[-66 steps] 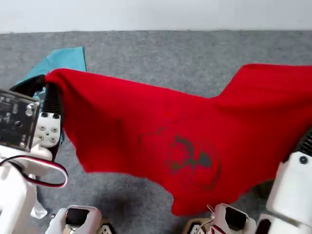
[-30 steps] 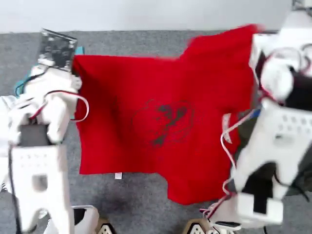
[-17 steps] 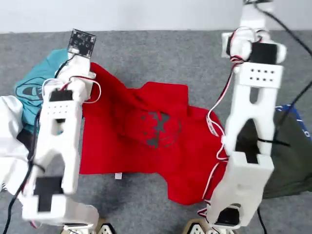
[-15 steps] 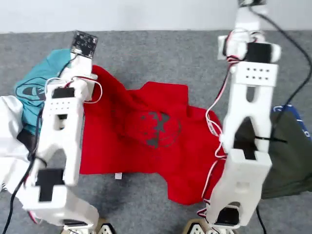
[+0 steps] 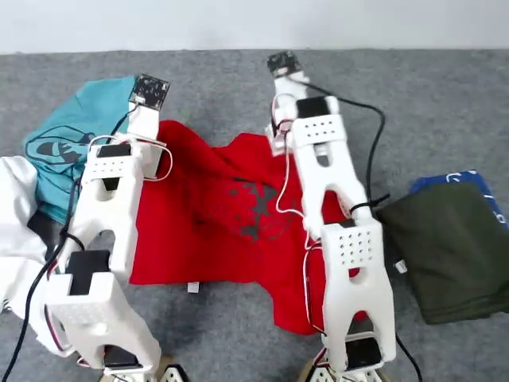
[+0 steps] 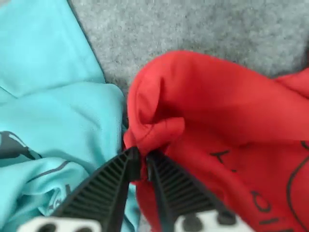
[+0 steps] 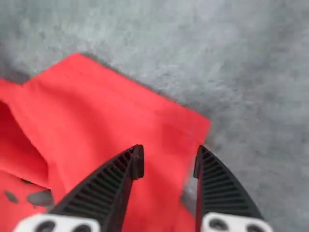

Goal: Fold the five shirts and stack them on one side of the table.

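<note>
The red shirt (image 5: 215, 231) lies crumpled on the grey table, print side up. My left gripper (image 6: 141, 154) is shut on a bunched fold of the red shirt (image 6: 217, 111) at its far left corner, right beside the teal shirt (image 6: 53, 116). My right gripper (image 7: 169, 150) hovers open just above a far corner of the red shirt (image 7: 96, 125), with nothing between its fingers. In the high view the right arm (image 5: 326, 175) stretches over the shirt's right side. A folded dark green shirt (image 5: 449, 247) sits at the right on a blue one (image 5: 469, 179).
The teal shirt (image 5: 67, 139) and a white shirt (image 5: 16, 207) lie heaped at the left edge. Bare grey table (image 5: 413, 103) runs along the far side and the far right. Both arm bases stand at the near edge.
The red shirt, held spread in the air by both grippers, has come down onto the table. My right gripper let go and swung from the far right to a far corner of the shirt.
</note>
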Controlling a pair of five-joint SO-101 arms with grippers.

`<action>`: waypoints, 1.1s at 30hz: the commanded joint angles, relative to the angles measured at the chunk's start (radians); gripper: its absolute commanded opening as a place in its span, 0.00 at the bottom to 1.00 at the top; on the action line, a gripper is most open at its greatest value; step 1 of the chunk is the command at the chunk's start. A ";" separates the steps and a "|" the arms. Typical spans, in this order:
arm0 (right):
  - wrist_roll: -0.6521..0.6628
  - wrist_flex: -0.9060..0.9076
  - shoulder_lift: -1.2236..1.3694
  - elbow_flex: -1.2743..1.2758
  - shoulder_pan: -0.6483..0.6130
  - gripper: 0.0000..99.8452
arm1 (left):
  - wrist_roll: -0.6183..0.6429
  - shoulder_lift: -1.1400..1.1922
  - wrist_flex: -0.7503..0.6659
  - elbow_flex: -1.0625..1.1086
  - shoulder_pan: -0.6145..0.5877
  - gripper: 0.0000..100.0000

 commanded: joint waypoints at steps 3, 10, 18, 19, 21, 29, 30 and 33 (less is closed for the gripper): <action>-0.009 -0.076 0.010 -0.012 0.028 0.18 | 0.008 -0.002 0.011 -0.042 0.003 0.02; -0.003 -0.087 0.033 -0.011 0.054 0.18 | 0.008 0.000 0.011 -0.042 0.003 0.02; 0.077 -0.125 0.119 -0.011 0.054 0.05 | 0.008 0.000 0.011 -0.041 0.003 0.02; 0.094 -0.127 0.125 -0.011 0.054 0.03 | 0.008 0.000 0.012 -0.041 0.003 0.02; 0.112 -0.130 0.127 -0.012 0.054 0.01 | 0.008 0.000 0.012 -0.041 0.003 0.02; 0.118 -0.042 0.127 -0.256 0.054 0.01 | 0.008 -0.002 0.012 -0.041 0.003 0.02; 0.118 -0.013 0.128 -0.304 0.054 0.01 | 0.008 -0.005 0.012 -0.041 0.003 0.02; 0.118 0.045 0.133 -0.446 0.054 0.01 | 0.008 -0.009 0.012 -0.045 0.005 0.02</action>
